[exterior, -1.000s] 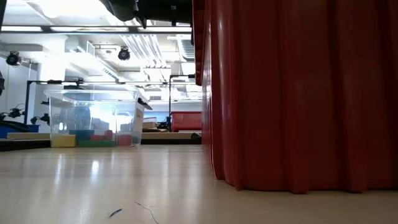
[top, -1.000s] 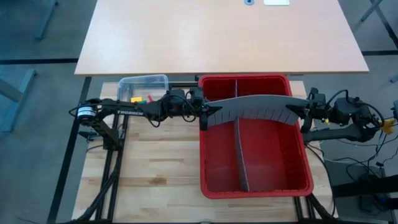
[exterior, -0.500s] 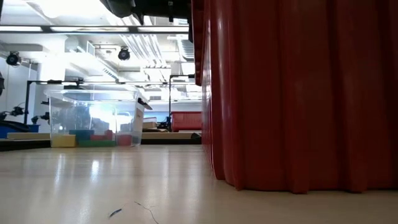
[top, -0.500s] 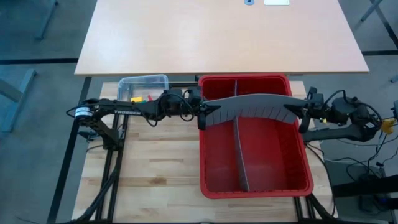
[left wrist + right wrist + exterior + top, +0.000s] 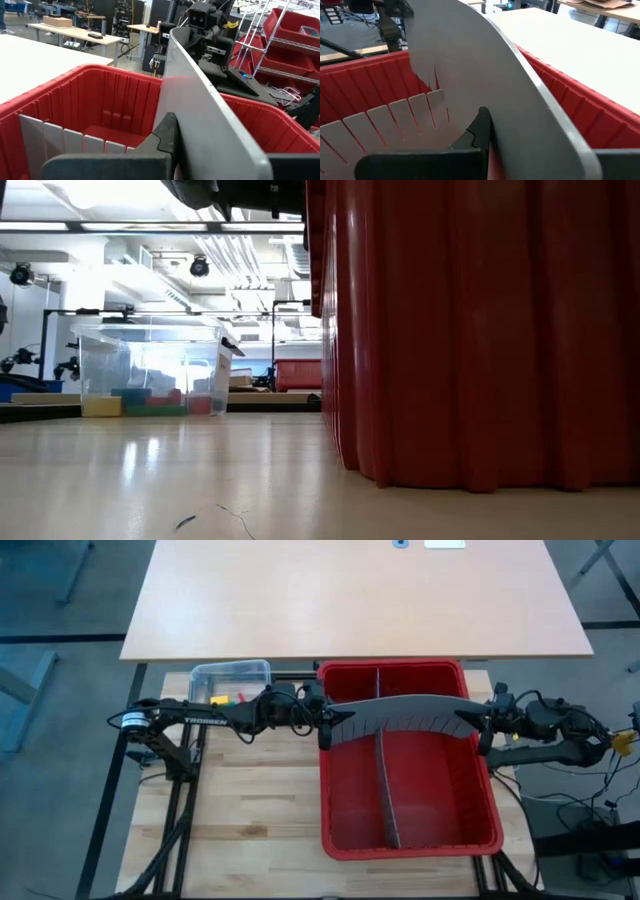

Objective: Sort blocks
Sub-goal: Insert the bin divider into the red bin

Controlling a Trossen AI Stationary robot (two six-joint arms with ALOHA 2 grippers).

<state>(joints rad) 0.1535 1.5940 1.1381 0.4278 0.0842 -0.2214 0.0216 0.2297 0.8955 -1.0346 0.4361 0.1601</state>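
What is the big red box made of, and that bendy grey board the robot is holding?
The red box looks like hard moulded plastic: ribbed walls, slight shine. The grey board looks like thin, smooth, matte plastic, since it bows in an arc between the left gripper and right gripper without creasing.

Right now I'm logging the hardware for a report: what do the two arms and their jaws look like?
Both arms are dark, slim and jointed. The left arm carries white lettering along its long link and a round silver-rimmed joint at its base. The right arm has loose black cables looped over its wrist. Each ends in dark, flat-sided jaws.
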